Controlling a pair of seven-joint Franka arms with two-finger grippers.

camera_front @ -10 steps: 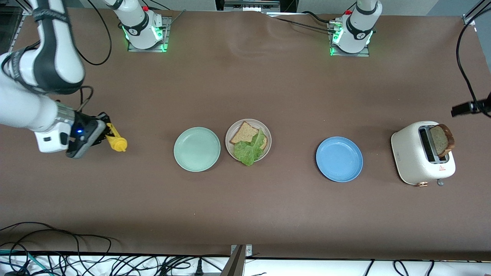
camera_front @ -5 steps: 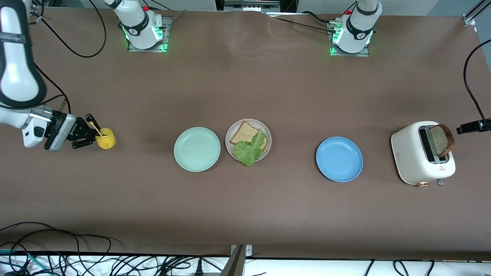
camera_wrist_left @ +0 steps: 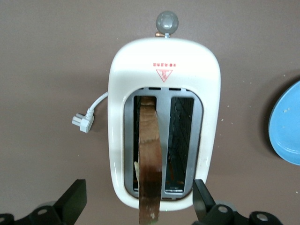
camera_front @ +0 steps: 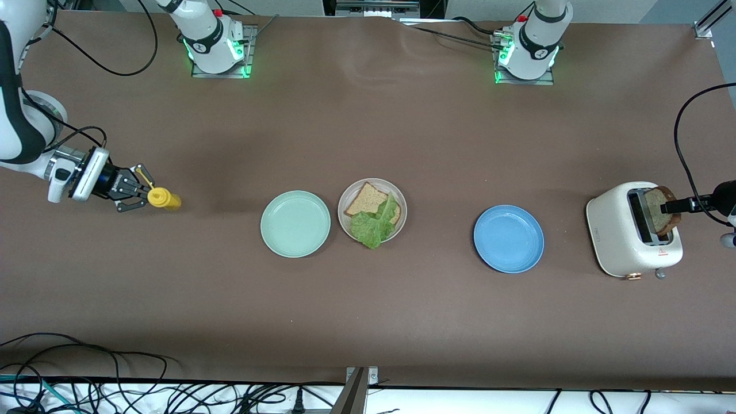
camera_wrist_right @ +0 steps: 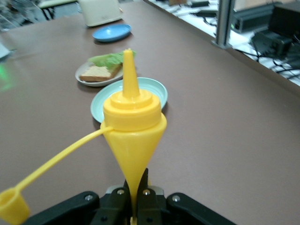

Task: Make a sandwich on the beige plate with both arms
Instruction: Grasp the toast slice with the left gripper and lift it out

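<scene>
The beige plate holds one bread slice with a green lettuce leaf lying partly over it. A second, darker slice stands upright in one slot of the white toaster. My left gripper hangs open over the toaster. Its fingers stand wide apart on either side of that slice without touching it. My right gripper is shut on the base of a yellow squeeze bottle over the right arm's end of the table, nozzle aimed toward the plates.
A mint green plate sits beside the beige plate toward the right arm's end. A blue plate lies between the beige plate and the toaster. The bottle's open cap dangles on its tether. The toaster's plug lies loose.
The right arm swung and turned the bottle so its nozzle points at the plates. The left gripper came in over the toaster's slice.
</scene>
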